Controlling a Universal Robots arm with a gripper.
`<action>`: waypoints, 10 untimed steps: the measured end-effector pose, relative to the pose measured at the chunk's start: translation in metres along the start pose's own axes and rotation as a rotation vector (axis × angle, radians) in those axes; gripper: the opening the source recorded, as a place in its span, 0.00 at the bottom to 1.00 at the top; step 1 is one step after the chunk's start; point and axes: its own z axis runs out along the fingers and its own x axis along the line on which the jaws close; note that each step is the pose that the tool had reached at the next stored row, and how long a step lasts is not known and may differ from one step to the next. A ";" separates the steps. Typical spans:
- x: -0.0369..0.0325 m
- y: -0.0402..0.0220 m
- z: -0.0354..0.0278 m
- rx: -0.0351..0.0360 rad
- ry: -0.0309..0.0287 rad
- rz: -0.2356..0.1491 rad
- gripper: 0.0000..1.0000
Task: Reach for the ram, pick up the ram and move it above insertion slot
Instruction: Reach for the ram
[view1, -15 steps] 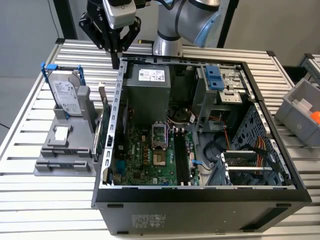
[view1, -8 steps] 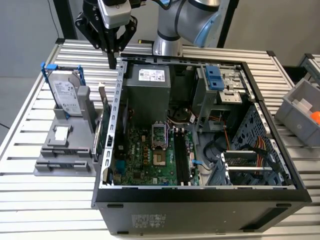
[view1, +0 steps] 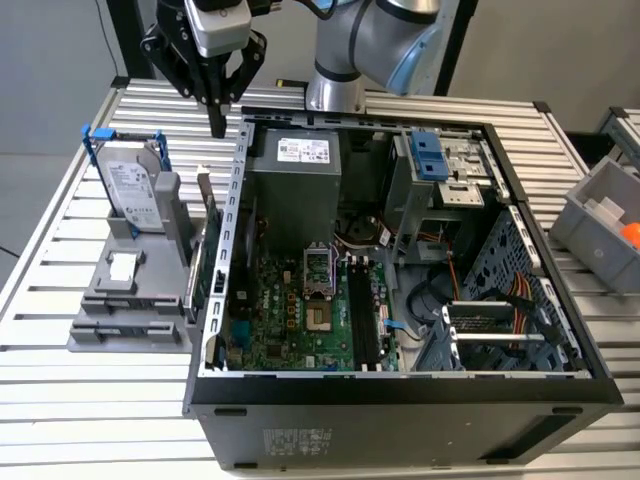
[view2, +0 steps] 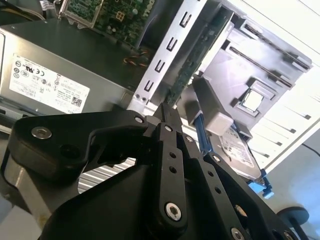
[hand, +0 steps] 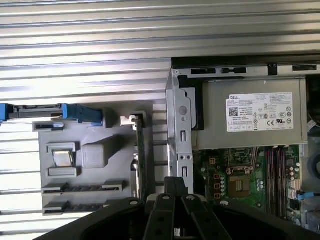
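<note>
The arm (view1: 360, 40) reaches in from behind the computer case (view1: 400, 400) in the exterior view, its wrist turned so that the gripper (view1: 217, 125) points straight down just outside the case's far corner, on the exterior view's left. The fingers are drawn together to a single point and there's nothing between them. You can see the same in both wrist views, where the black linkages meet at the gripper (view2: 169, 107) tip (hand: 175, 181). And there's an expansion card, a thin green board standing on edge in the grey holder (view1: 120, 310), just beside the case's outer wall. The fingertips hang above its far end, clear of it, no contact. The first wrist view looks right down along the card (hand: 141, 160), and the second wrist view catches its green edge (view2: 190, 67). The insertion slot (view1: 362, 310) sits inside the case on the motherboard (view1: 290, 310), well apart from the gripper. As for labels, the power supply (view1: 290, 190) wears a white label (view1: 303, 150) with black print and approval marks, and the hard drive (view1: 133, 185), upright in its blue carrier on the holder, has a white printed label too.
</note>
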 end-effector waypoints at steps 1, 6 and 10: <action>0.0010 -0.0001 -0.0001 0.0001 0.0001 0.000 0.00; 0.0061 -0.0004 -0.0002 0.0001 0.0001 0.000 0.00; 0.0099 -0.0007 -0.0002 0.0000 0.0000 0.000 0.00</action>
